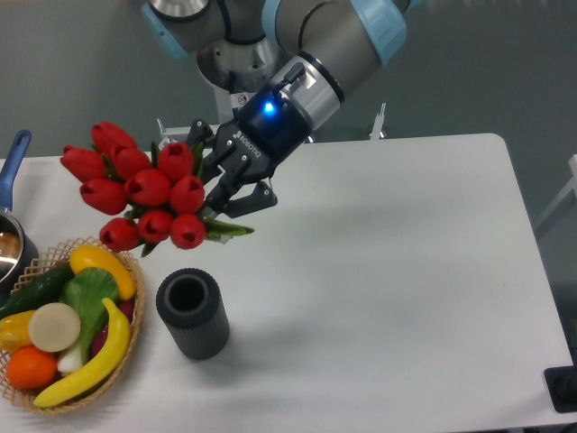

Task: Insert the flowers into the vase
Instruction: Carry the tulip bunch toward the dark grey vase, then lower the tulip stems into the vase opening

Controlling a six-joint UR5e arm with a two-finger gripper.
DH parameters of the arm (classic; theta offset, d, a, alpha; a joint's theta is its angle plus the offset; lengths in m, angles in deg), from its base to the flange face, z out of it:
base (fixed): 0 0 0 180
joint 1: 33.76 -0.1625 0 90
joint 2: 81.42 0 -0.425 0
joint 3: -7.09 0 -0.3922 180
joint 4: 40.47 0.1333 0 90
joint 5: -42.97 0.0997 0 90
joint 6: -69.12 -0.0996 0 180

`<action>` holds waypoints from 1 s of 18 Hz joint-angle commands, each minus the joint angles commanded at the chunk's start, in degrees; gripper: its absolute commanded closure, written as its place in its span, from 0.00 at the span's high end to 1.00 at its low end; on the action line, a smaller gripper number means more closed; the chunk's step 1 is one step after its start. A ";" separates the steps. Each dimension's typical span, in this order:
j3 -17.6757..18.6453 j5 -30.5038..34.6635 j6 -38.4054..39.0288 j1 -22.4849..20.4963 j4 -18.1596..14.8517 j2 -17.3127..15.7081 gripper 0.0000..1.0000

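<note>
Your arm's reaching down-left over the table, wrist light glowing blue, gripper [219,187] clamped around the flowers [137,188].

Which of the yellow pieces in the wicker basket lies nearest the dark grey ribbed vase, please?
The long yellow banana, curving along the round wicker basket's right rim beside the dark grey ribbed vase; the other yellow pieces sit farther left or back.

flowers [140,191] hide their stems and tool [219,188] fingertips, pot [11,236] cut by left edge
</note>
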 joint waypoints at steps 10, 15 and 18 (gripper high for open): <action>-1.59 -8.61 -5.36 1.06 2.73 6.25 0.33; -1.24 -9.32 -5.45 1.15 2.73 6.25 0.33; -0.89 -9.40 -5.54 1.85 2.73 6.43 0.33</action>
